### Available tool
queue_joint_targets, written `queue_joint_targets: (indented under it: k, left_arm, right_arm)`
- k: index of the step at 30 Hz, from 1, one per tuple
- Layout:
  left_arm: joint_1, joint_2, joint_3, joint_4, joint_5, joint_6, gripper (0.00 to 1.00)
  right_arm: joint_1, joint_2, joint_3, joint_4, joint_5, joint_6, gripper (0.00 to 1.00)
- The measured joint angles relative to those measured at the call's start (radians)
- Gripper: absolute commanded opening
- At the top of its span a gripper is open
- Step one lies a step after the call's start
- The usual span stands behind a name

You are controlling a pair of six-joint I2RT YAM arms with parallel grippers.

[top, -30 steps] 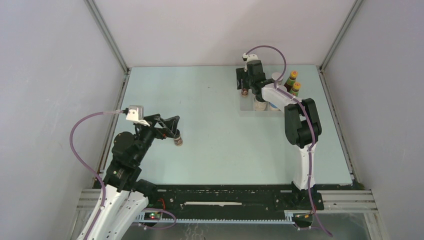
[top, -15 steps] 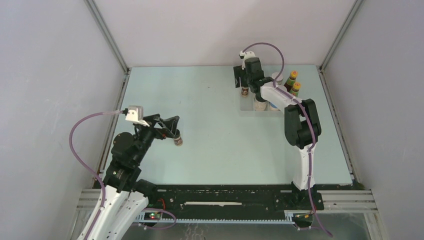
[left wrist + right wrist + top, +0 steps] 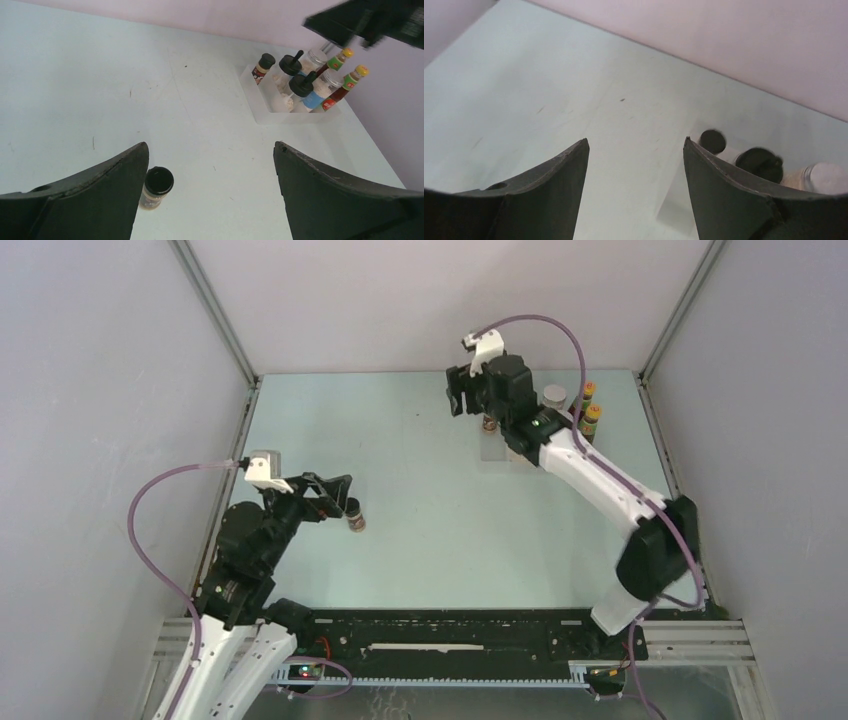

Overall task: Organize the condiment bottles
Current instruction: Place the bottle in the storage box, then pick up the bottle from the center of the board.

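A tiny dark jar (image 3: 355, 523) stands alone on the table, just inside the left finger of my open, empty left gripper (image 3: 343, 496); it also shows in the left wrist view (image 3: 156, 186). The clear tray (image 3: 260, 107) holds the other tiny dark jar (image 3: 262, 66), two black-lidded pale jars (image 3: 289, 70), two grey-lidded blue-labelled jars (image 3: 327, 82) and two red sauce bottles (image 3: 350, 85) with yellow caps. My right gripper (image 3: 458, 392) is open and empty, raised above the table just left of the tray (image 3: 495, 450). The right wrist view shows the tiny jar's lid (image 3: 712, 141).
The tray stands at the far right of the pale table, close to the back wall. Metal frame rails (image 3: 228, 340) and grey walls close in the table on three sides. The right arm's links (image 3: 600, 480) stretch over the right half.
My right gripper has risen and drawn left, away from the tiny dark jar in the tray. The left arm has shifted only slightly.
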Motion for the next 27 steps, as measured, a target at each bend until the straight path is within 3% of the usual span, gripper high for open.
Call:
queue_joint_targets:
  k: [6,10,17,27]
  left_arm:
    - [-0.037,0.043,0.008,-0.082,-0.085,-0.05,0.98]
    - [-0.103,0.113,-0.008,-0.104,-0.179,-0.101,0.97]
    - [-0.212,0.229,-0.034,-0.114,-0.32,-0.162,0.97]
    - [-0.221,0.237,-0.111,-0.067,-0.413,-0.202,0.93]
  right_arm:
    - [0.103,-0.32,-0.319,0.043,-0.002,0.053,0.77]
    - [0.145,-0.448,-0.471,0.055,0.009,0.097,0.77]
    - [0.204,-0.518,-0.602,0.069,0.011,0.141,0.77]
    - [0.234,-0.518,-0.701,0.109,0.018,0.169,0.77]
